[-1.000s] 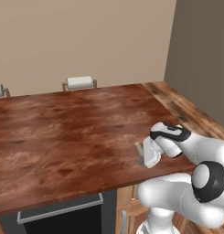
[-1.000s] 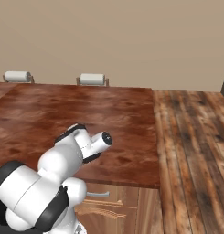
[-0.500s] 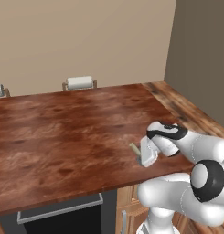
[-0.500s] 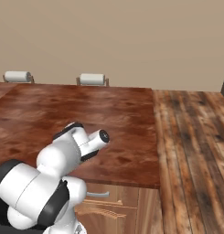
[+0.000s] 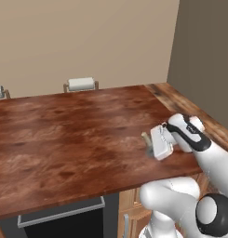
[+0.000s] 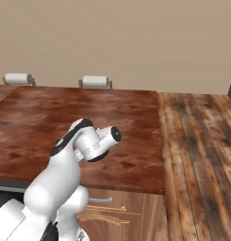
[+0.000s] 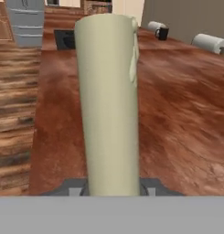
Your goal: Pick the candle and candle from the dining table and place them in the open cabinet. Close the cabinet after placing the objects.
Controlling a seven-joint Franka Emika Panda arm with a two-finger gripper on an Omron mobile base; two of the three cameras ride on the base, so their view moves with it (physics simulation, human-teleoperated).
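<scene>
Gripper clamped on one beige candle: smooth waxy cylinder, drip at rim, held at a tilt, at table's 4 o'clock edge. Table: glossy reddish wood grain. Two white rolls at 12 o'clock, far side.

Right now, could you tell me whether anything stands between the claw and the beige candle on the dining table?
Nothing visible does: the claw is right at the beige candle, which rises directly ahead of it in the hand view.
</scene>
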